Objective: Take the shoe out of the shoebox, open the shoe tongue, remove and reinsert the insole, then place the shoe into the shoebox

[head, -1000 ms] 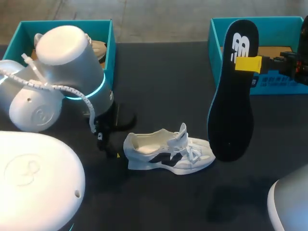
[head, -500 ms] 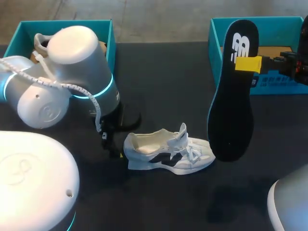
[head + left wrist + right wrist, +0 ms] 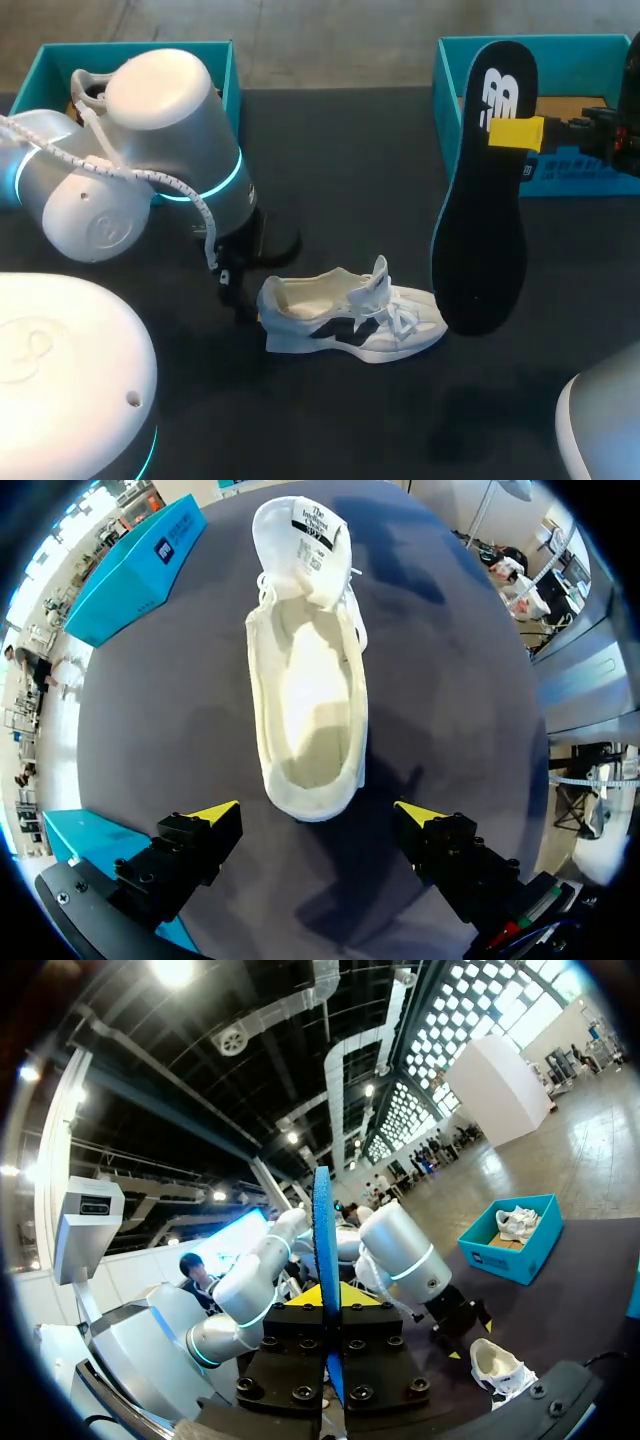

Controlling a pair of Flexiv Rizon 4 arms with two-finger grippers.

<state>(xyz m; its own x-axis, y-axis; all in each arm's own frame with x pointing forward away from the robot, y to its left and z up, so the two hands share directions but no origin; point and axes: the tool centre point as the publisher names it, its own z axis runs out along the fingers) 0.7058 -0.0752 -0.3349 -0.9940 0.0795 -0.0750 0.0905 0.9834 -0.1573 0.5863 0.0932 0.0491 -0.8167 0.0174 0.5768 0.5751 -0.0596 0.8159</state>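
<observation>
Shoe [image 3: 350, 325] of smooth white fabric, insole [image 3: 480, 250] matt black, table [image 3: 340, 150] matt and dark.

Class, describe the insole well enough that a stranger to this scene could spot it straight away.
At the right side of the dark table, just in front of the teal shoebox, the right gripper holds the insole upright. It is the long, flat, black oval with a white logo near its top, unlike the white shoe lying beside it.
</observation>
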